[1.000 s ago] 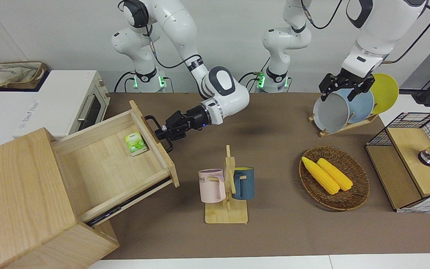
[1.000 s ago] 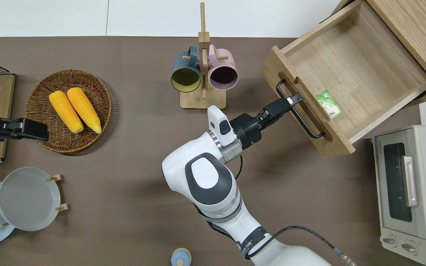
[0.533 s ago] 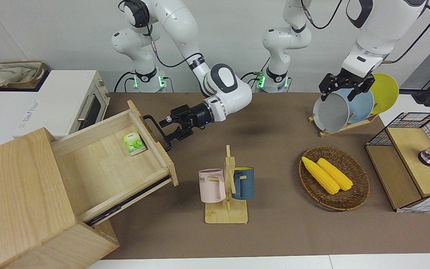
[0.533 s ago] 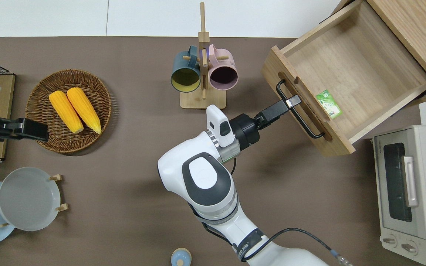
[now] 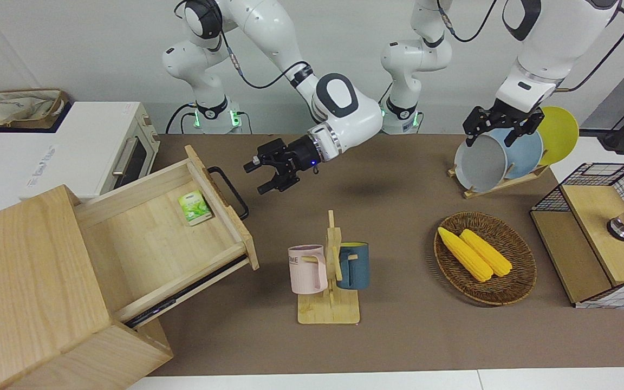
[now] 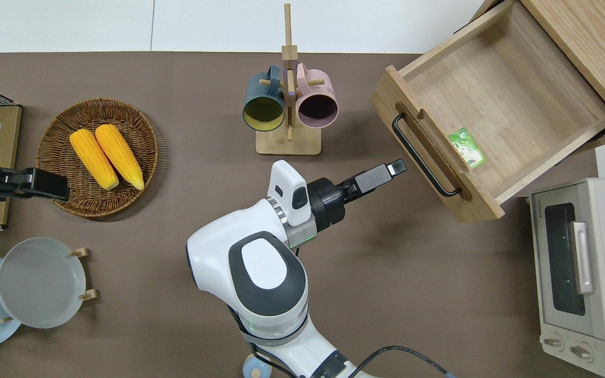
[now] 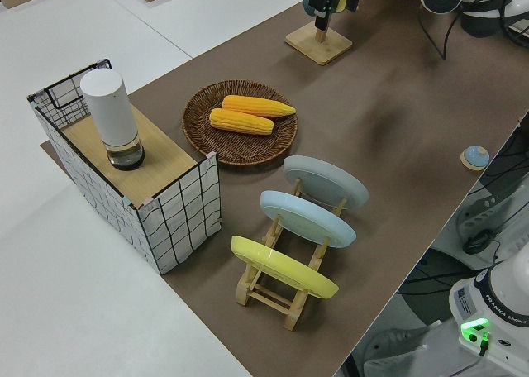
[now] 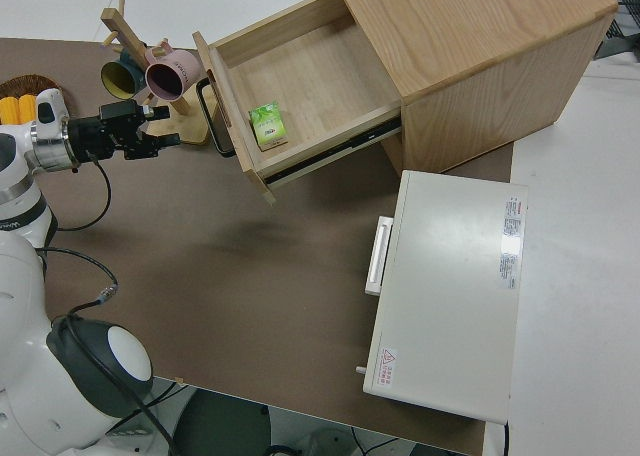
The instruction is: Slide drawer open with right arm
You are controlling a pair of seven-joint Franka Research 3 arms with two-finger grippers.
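The drawer point(image 5: 171, 233) sits pulled well out of the cabinet point(image 5: 30, 281) at the right arm's end of the counter point(image 5: 398, 336). Right end effector point(image 5: 262, 176) is released, fingers spread, just off the handle point(image 5: 229, 190), whose long axis runs across its approach. Looks done. Left arm parked.

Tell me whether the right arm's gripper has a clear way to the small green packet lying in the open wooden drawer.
Probably yes. The light-wood drawer is pulled well out, the green packet lies uncovered just inside its front panel, and the open right gripper hovers close by; it would only need to clear that panel.
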